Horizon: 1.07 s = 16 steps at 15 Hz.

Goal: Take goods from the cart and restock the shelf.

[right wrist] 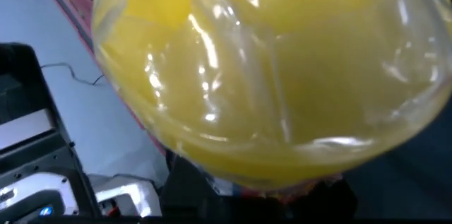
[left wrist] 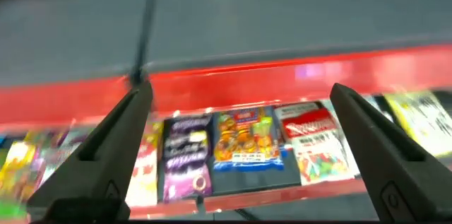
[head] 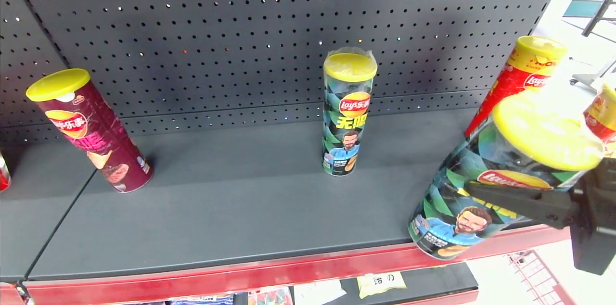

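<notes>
— Nearest the head camera, what has the right gripper [head: 495, 189] got?

— It holds a tilted green can [head: 457, 213], whose yellow lid [right wrist: 282, 75] leans toward the camera under clear wrap. One dark finger [head: 519, 201] lies across the can's side just below the lid, so the claw is clamped on it. The can's base is at the red front lip [head: 240, 273], at the right end of the shelf. Whether it touches there I cannot tell.

— And the rest, big things first?

— A dark shelf board [head: 240, 209] with a perforated back panel [head: 240, 31] behind it. On the board a maroon can [head: 91, 132] stands at the left. A second green can [head: 347, 112] stands upright mid-shelf, nearer the back. A red can [head: 519, 74] is just behind the held one. All three have yellow lids.

— What about the left gripper [left wrist: 240, 93]?

— Its fingers are spread wide apart and empty, in front of the red lip. Beyond them, snack packets [left wrist: 247, 143] stand in a row on a lower shelf.
</notes>
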Motion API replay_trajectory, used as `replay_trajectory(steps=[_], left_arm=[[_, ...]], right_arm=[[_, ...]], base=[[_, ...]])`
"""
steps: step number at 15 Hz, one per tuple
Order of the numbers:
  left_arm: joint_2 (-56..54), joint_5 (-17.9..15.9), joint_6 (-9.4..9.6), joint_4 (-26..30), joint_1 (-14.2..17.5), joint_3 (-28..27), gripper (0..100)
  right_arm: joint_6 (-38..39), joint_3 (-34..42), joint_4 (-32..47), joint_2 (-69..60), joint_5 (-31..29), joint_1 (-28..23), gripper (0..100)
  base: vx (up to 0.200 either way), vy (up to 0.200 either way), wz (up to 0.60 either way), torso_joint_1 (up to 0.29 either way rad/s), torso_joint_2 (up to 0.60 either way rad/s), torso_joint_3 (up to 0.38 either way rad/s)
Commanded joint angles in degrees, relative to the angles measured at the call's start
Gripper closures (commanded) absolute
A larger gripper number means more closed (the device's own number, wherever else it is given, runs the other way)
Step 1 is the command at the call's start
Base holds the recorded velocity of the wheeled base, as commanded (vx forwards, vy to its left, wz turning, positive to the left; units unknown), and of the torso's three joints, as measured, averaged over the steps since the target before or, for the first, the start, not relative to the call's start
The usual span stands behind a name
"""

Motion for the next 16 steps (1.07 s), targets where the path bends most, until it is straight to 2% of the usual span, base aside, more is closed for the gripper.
replay_trajectory(steps=[1,2,3,4,5,6,7,8,9,10,12,14,16], left_arm=[[-0.6,-3.0,2.01,-1.0,-1.9,-1.6,0],[-0.6,-3.2,2.01,-1.0,-2.0,-2.2,0],[22.5,-5.0,-4.05,-2.0,-2.8,-25.4,0],[29.9,-7.5,-8.62,-2.2,-3.9,-36.5,0],[36.8,-14.8,-7.66,-2.4,-7.3,-43.4,0],[40.8,-20.7,-4.58,-2.4,-10.3,-45.8,0],[44.8,-24.6,-2.03,-2.4,-12.5,-46.6,0],[49.6,-27.9,-0.45,-2.7,-14.3,-47.2,0],[56.4,-31.8,0.08,-5.1,-18.4,-48.3,0],[63.2,-33.5,-0.01,-9.0,-22.5,-50.3,0],[71.0,-33.7,-0.01,-12.2,-26.1,-53.7,0],[80.0,-34.1,0.78,-14.2,-27.9,-58.6,0],[86.2,-34.1,5.35,-16.4,-28.6,-60.3,0]], right_arm=[[0.5,0.3,-1.8,0.5,-0.6,-0.1,100],[0.5,0.3,-1.9,0.6,-0.6,-0.1,100],[0.7,0.1,-1.9,0.7,-2.4,-0.1,100],[0.7,0.0,-1.9,1.0,-2.5,-0.1,100],[0.7,-0.3,-1.9,1.5,-2.6,0.0,100],[0.7,-0.6,-1.9,1.6,-2.8,-0.1,100],[0.8,-0.5,-1.9,1.6,-3.0,-0.1,100],[1.1,-0.5,-1.9,1.6,-3.4,-0.2,100],[2.9,-0.6,-1.9,1.4,-3.4,-0.1,100],[4.1,-1.2,-1.9,1.4,-3.7,-0.2,100],[4.6,-1.8,-1.9,1.3,-5.5,-1.0,100],[4.6,-2.3,-1.9,1.6,-5.7,-1.8,100],[4.7,-2.2,-1.9,1.9,-5.7,-2.5,100]], base=[[0.000,0.000,0.00,0.000,0.00,0.000],[0.000,0.000,0.00,0.000,0.00,0.000],[0.000,0.000,0.00,0.000,0.00,0.000],[0.000,0.000,0.00,0.000,0.00,0.000],[0.000,0.000,0.00,0.000,0.00,0.000],[0.000,0.000,0.00,0.000,0.00,0.000],[0.000,0.000,0.00,0.000,0.00,0.000],[0.000,0.000,0.00,0.000,0.00,0.000],[0.000,0.000,0.00,0.000,0.00,0.000],[0.000,0.000,0.00,0.000,0.00,0.000],[0.000,0.000,0.00,0.000,0.00,0.000],[0.000,0.000,0.00,0.000,0.00,0.000],[0.000,0.000,0.00,0.000,0.00,0.000]])
